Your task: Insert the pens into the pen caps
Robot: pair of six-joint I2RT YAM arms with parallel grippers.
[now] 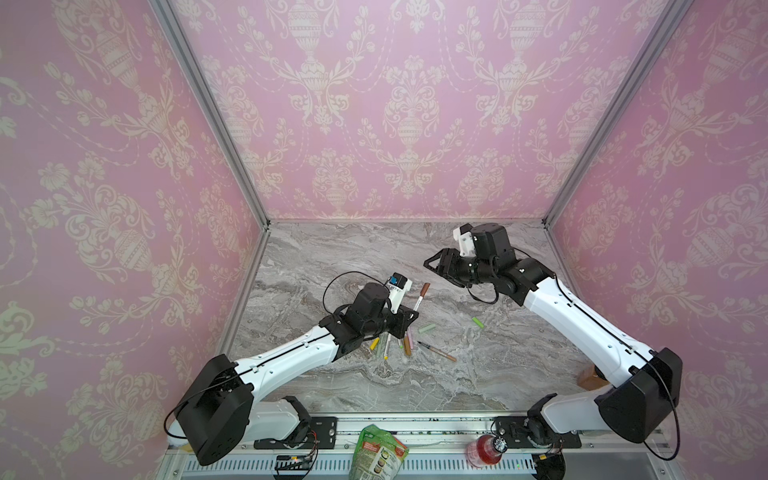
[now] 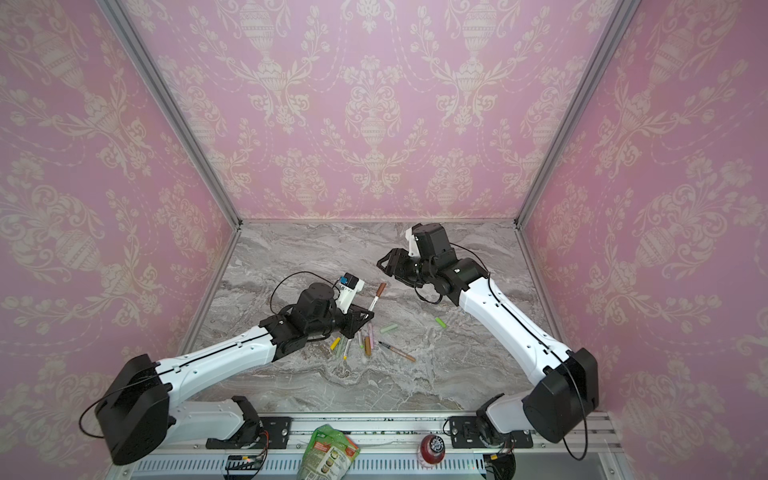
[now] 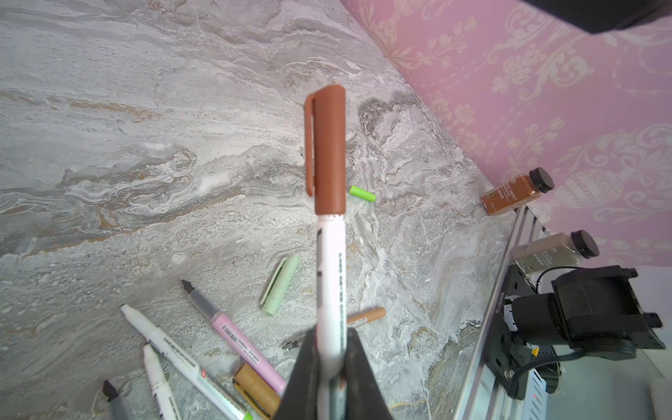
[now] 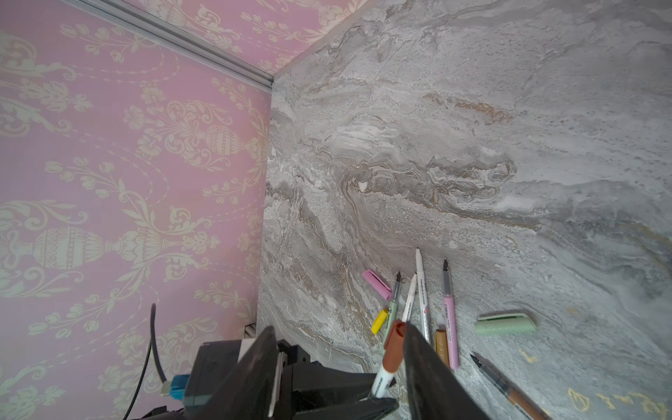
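My left gripper (image 3: 330, 338) is shut on the white barrel of a pen (image 3: 330, 269) that wears the brown cap (image 3: 329, 149). In both top views this capped pen (image 1: 419, 300) (image 2: 375, 297) points up and away from the left gripper (image 1: 413, 314). My right gripper (image 1: 430, 264) (image 4: 338, 327) stands open and empty, apart from the pen and further back. On the marble lie several uncapped pens, among them a pink pen (image 3: 240, 338) and a tan pen (image 1: 440, 353). Loose pen caps lie near them: pale green (image 1: 426, 329), lime green (image 1: 478, 322), yellow (image 1: 375, 343), pink (image 4: 377, 284).
A brown bottle (image 1: 590, 376) lies at the table's right edge beside the right arm. A snack bag (image 1: 376, 453) and a red bottle (image 1: 484, 451) sit on the front rail. Pink patterned walls close in the left, back and right sides.
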